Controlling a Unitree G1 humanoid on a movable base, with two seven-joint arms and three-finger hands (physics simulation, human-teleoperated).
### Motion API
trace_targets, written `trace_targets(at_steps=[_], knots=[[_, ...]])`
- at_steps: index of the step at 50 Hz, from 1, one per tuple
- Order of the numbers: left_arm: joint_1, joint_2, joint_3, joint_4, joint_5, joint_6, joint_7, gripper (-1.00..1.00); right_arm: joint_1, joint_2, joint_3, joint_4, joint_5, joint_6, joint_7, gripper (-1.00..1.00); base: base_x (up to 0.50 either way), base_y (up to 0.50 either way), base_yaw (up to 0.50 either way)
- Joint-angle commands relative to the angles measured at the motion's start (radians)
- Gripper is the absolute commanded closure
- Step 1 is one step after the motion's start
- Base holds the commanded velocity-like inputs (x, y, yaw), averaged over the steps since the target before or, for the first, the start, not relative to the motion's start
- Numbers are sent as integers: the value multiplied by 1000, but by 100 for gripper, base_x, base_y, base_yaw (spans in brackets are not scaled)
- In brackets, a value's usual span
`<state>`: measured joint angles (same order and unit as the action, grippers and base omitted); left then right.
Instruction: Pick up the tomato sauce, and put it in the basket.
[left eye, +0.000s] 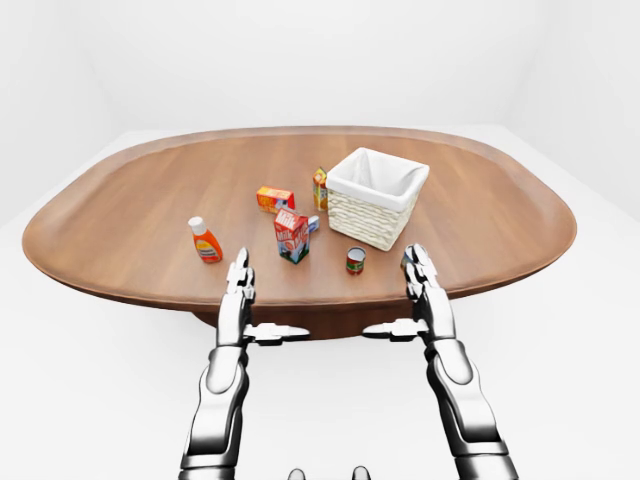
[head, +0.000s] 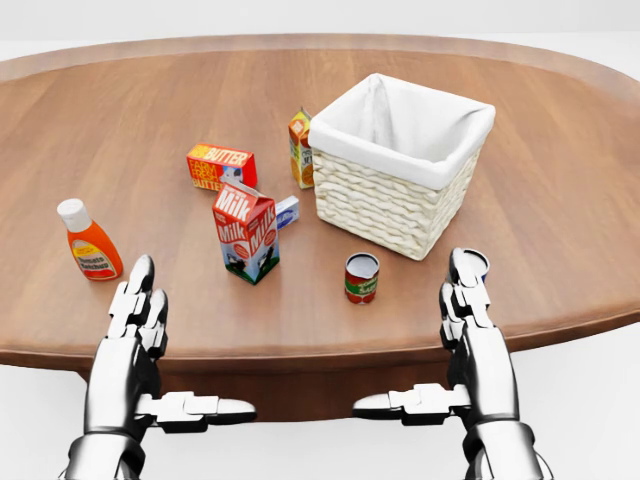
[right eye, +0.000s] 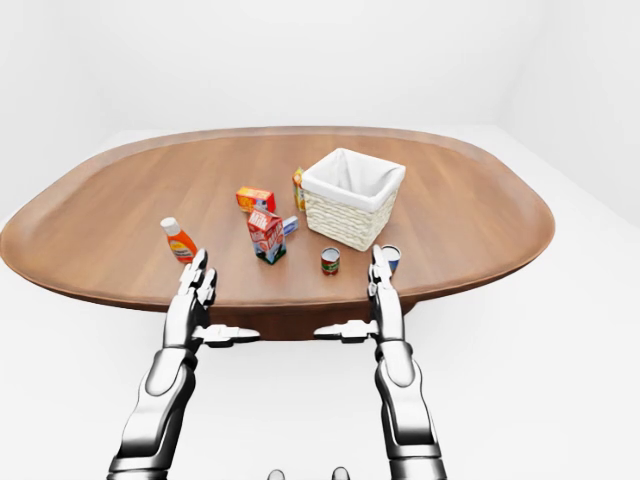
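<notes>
Tabletop (head: 560, 200): tomato sauce (head: 361, 278) stands beyond and to the left of open left hand (head: 135, 330).

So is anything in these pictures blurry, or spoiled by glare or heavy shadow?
Head view: sharp throughout; the milk carton label reads clearly, with only faint soft shadows on the table. Left-eye and right-eye views: evenly lit and glare-free, but the table edge bows as through a wide lens, and small labels are unreadable.

Oval wooden table (left eye: 480, 200) on white floor (left eye: 90, 380), white walls (left eye: 300, 60).
</notes>
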<state>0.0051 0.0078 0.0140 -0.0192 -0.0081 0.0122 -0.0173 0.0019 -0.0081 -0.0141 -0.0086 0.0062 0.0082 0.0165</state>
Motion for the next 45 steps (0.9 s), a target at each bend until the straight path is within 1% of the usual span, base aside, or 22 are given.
trace_targets(at_steps=[1,2,3,4,6,7,16,21,32,35,37,45], knots=[[23,13,19,-88,-11,58,-34,-100,3,-14,-26,-35,10,32,27,-100,0,0,0],[28,13,18,-104,-11,71,-39,-100,5,-15,-28,-47,12,43,28,-100,0,0,0],[30,13,18,-114,-13,75,-42,-100,7,-15,-29,-59,14,53,29,-100,0,0,0],[33,13,19,-127,-14,75,-45,-100,11,-15,-29,-76,16,66,30,-100,0,0,0],[44,13,20,-183,-18,75,-52,-100,18,-15,-30,-108,17,79,33,-100,0,0,0],[54,14,19,-227,-23,75,-59,-100,27,-15,-28,-145,19,79,38,-100,0,0,0],[90,13,27,-409,-31,75,-83,-100,57,-11,-26,-281,24,79,58,-100,0,0,0],[96,12,35,-466,-32,75,-89,-100,65,-9,-27,-310,28,79,63,-100,0,0,0],[101,9,48,-511,-38,75,-95,-100,79,-9,-27,-370,38,79,74,-100,0,0,0],[100,8,48,-500,-36,75,-95,-100,94,-7,-29,-405,68,79,100,-100,0,0,0],[99,8,47,-497,-36,75,-94,-100,101,-4,-33,-413,59,79,88,-100,35,0,0],[99,8,47,-495,-35,75,-94,-100,103,-5,-27,-413,61,79,98,-100,50,0,0]])
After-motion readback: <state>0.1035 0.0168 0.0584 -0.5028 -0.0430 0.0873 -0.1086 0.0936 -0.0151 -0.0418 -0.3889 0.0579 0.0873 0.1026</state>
